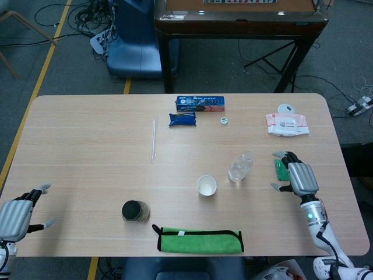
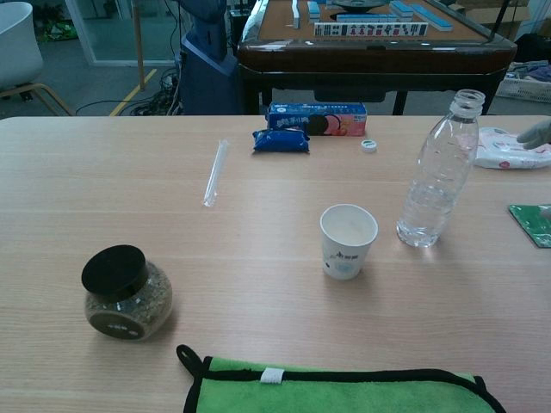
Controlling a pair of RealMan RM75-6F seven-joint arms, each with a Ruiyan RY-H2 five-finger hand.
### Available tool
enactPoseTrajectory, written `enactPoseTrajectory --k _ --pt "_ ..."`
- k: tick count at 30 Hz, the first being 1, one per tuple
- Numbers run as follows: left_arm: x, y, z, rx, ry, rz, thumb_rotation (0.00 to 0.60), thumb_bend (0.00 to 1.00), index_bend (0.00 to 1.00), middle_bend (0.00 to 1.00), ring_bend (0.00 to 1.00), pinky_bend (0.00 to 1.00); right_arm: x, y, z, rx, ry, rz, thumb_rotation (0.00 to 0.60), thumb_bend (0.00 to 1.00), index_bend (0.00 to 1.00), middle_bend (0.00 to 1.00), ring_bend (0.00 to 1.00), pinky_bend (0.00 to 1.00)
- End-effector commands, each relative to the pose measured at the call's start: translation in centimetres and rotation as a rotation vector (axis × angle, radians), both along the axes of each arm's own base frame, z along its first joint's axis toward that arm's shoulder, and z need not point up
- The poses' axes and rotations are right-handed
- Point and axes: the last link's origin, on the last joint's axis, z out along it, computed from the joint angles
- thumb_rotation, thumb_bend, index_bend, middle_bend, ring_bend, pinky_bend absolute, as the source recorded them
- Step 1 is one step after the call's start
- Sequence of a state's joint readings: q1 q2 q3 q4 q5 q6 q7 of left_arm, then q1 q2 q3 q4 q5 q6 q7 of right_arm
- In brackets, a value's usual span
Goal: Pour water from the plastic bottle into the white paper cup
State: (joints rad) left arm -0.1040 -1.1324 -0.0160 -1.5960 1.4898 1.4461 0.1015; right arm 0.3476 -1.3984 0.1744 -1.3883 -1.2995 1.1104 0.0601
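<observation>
The room had a grey floor with yellow tape lines and loose cables, and a dark wooden table stood beyond the pale wood bench (image 1: 87, 128). At the bench's near left corner the left hand (image 1: 14, 217) hovered with fingers apart, holding nothing. Moving right, a black-lidded jar (image 2: 126, 292) of dried bits stood near the front, a green cloth (image 2: 336, 389) lay along the near edge, and a clear straw (image 2: 213, 172) lay further back. Behind them sat a blue packet (image 2: 281, 140) and a blue box (image 2: 316, 118). The white paper cup (image 2: 348, 240) stood upright near the middle, mouth up. Just right of it, apart from it, the plastic bottle (image 2: 439, 172) stood upright, long axis vertical, open neck up, its cap (image 2: 368, 144) lying well behind. Further right lay a wipes pack (image 1: 286, 123) and a green sachet (image 2: 534, 221), over which the right hand (image 1: 296, 175) hovered, fingers spread and empty, near the bottle but not touching.
</observation>
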Motion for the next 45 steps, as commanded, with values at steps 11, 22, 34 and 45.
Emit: enactPoseTrajectory --k 11,22,34,45 --pt "0.0 -0.3 0.3 0.003 0.004 0.010 0.600 0.04 0.19 0.34 0.42 0.58 1.8 -2.0 -3.5 0.023 -0.139 0.070 0.600 0.00 0.22 0.18 0.13 0.36" --pt "0.0 -0.4 0.2 -0.004 0.008 0.022 0.600 0.04 0.20 0.34 0.42 0.58 2.3 -2.9 -5.6 0.067 -0.209 0.087 0.600 0.00 0.22 0.19 0.13 0.36" --pt "0.0 -0.4 0.4 -0.003 0.006 0.026 0.600 0.04 0.20 0.34 0.42 0.58 2.5 -3.9 -7.3 0.101 -0.231 0.129 0.600 0.00 0.22 0.20 0.13 0.33" --pt "0.0 -0.4 0.5 -0.002 0.004 0.036 0.600 0.04 0.20 0.34 0.42 0.58 2.7 -4.5 -8.5 0.144 -0.262 0.146 0.600 0.00 0.22 0.20 0.13 0.32"
